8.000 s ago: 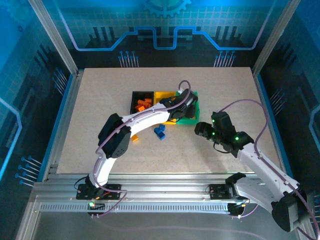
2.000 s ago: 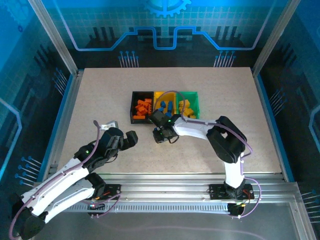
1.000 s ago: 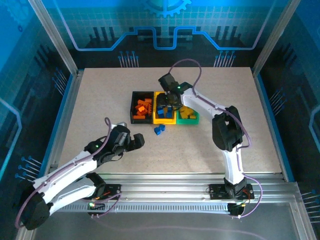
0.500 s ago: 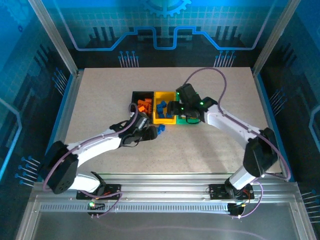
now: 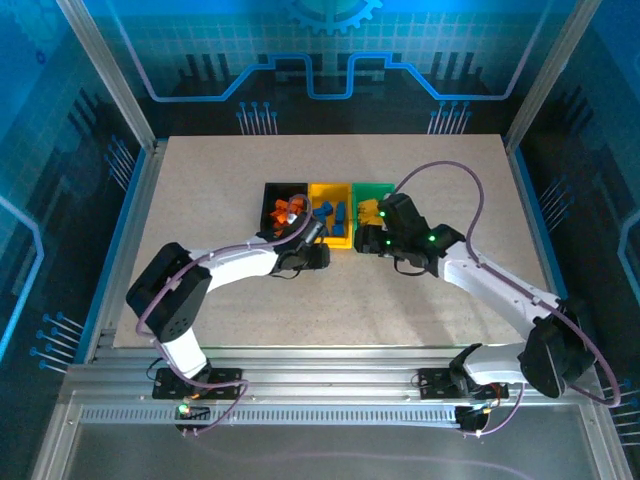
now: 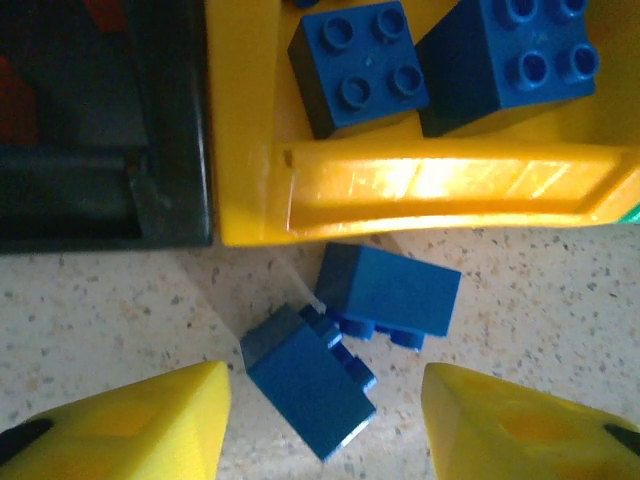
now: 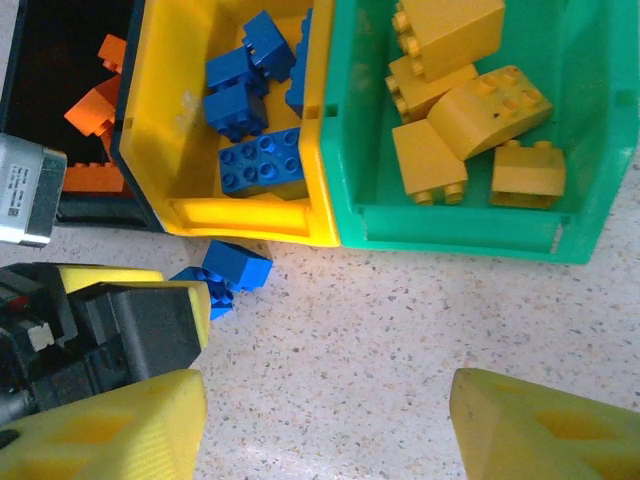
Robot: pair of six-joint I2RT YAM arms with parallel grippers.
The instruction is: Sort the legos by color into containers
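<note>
The speckled surface (image 5: 200, 220) is sitting between blue-lit walls (image 5: 60, 150). Three bins are standing on it in a row: the black bin (image 5: 268, 190) with orange bricks (image 5: 285, 212), the yellow bin (image 6: 440, 190) with blue bricks (image 7: 250, 165), and the green bin (image 7: 450, 225) with yellow bricks (image 7: 470, 110). Two more blue ones are lying loose just in front of the yellow bin: a near brick (image 6: 308, 393) and a far brick (image 6: 392, 290), maybe touching.

The left gripper (image 6: 325, 410) is hanging over the near brick, half wide, with a gap on each side — holding nothing yet. The brick is lying slanted, so I think the gripper should be squeezing its flat sides, not a corner, and keeping off the far brick. Then it should be lifting it over the yellow rim.

The right gripper (image 7: 325, 425) is wide and empty over bare surface by the green bin.

Half a second ago the left gripper was short of the loose bricks, and the right gripper was above the bins — now it is sitting nearer the arms.
</note>
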